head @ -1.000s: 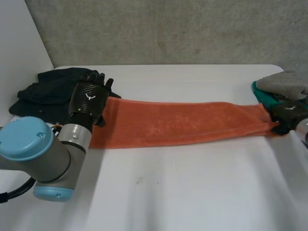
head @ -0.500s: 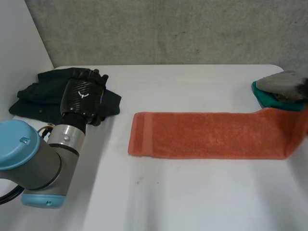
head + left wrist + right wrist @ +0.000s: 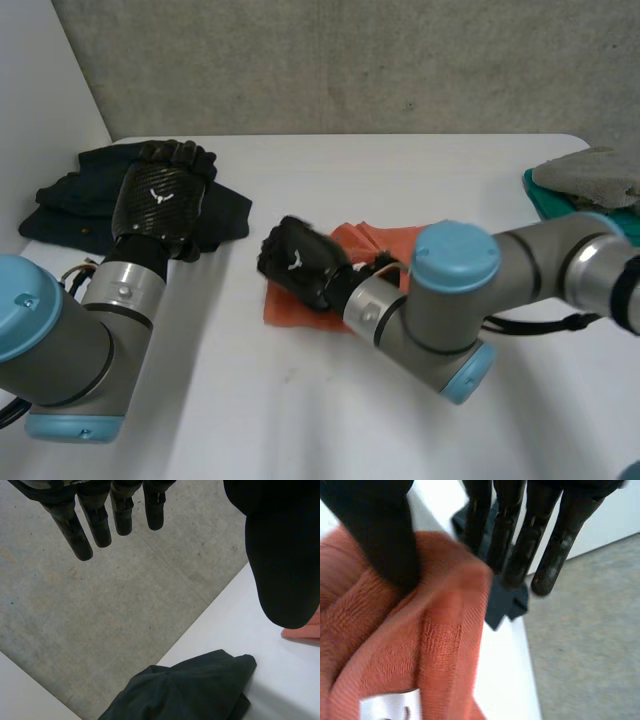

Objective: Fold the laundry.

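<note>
White table [image 3: 420,175], concrete wall [image 3: 350,60] behind. Orange terry towel [image 3: 378,241] lies bunched at centre; your R hand [image 3: 300,266] pinches its edge betw. thumb and straight fingers [image 3: 564,535]. L hand [image 3: 160,195], fingers straight, empty, hovers over dark crumpled garment [image 3: 65,205] at table's left.

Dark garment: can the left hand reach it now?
Probably yes: the left hand hovers open right over the dark garment, nothing between; the right hand grips the orange towel elsewhere.
</note>
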You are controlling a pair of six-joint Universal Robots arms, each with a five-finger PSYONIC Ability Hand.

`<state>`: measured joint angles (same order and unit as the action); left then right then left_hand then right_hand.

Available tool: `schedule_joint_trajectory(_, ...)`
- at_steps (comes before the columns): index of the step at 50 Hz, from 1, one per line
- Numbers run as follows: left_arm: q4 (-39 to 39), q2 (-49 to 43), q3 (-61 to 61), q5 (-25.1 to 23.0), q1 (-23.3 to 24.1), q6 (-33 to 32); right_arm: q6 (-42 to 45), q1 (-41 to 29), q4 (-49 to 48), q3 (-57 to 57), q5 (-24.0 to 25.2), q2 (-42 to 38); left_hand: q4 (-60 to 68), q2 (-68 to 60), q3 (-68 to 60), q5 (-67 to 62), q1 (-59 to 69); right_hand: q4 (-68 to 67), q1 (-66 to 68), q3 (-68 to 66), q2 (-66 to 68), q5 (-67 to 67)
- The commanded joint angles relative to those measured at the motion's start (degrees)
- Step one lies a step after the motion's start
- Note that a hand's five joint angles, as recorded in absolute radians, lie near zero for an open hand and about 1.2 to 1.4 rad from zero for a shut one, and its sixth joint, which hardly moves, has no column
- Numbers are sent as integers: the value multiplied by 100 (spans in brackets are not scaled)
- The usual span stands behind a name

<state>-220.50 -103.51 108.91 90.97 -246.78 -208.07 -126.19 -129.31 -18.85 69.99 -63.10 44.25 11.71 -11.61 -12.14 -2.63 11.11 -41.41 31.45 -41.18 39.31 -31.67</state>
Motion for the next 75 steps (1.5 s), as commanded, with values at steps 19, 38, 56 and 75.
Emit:
schedule_joint_trajectory(19,692,-1653,-2056,-35,1896,803,-3202,1882,1024,1947,-1583,1903,-132,123,176,224,-73,3141,-2145,3118,-2931,3167)
schedule_joint_trajectory(38,1791,-3333,-3938,114,1598,637,-2569,1901,1015,2115,-1591,1305,321,-331,-278,-229,381,1518,-522,1495,-1308,1544)
schedule_joint_trajectory(56,1502,-2983,-3562,704,1149,-50,-2569,1909,919,2124,-1627,1323,20,-29,24,73,79,1013,-18,990,-804,1040)
schedule_joint_trajectory(75,1528,-2858,-3534,326,1572,399,-2560,1901,857,2194,-1644,1340,69,-79,-26,23,129,980,16,957,-770,1006)
